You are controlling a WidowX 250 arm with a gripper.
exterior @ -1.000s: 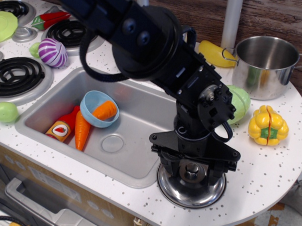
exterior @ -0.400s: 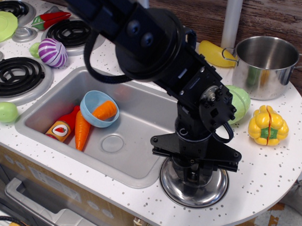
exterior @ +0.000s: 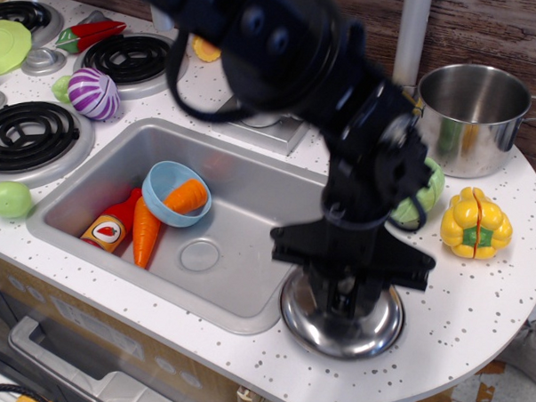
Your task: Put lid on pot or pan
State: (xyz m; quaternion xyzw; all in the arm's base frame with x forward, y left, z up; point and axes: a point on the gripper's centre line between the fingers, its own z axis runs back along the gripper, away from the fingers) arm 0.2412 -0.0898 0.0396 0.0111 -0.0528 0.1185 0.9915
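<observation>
Clamping the central knob of the round, shiny steel lid (exterior: 343, 325), the black gripper (exterior: 347, 291) stands near the table (exterior: 486, 307) front edge, apart from the shiny cylindrical steel pot (exterior: 472, 117).

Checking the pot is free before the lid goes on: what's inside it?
The pot shows only bare shiny inner wall with reflections; its near wall hides the bottom. The lid is held over the counter by the gripper.

Tool (exterior: 348, 291) over lid (exterior: 343, 324), counter (exterior: 486, 298)

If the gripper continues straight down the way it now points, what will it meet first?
The gripper points down with the lid in its grip, so the lid would meet the counter first.
</observation>
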